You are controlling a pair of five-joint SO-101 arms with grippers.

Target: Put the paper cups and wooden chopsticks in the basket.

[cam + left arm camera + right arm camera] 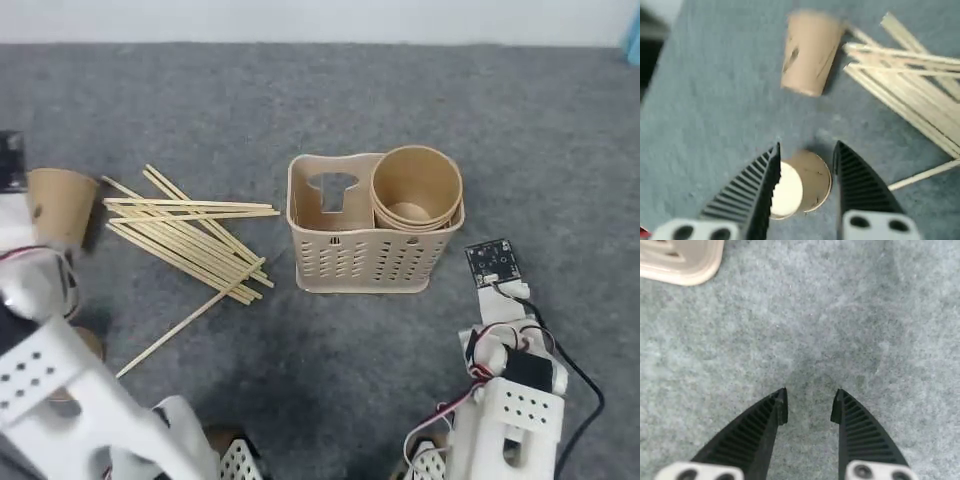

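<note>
Left gripper (807,146) gapes over a light, crushable paper cup (809,181) at the basket's (360,262) eight o'clock, best pinched gently by its rim, and right gripper (810,392) gapes too.

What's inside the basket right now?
Nested paper cups fill one end of the basket. The chopsticks lie outside it. The cups hide the basket floor beneath them; their count is unclear.
</note>
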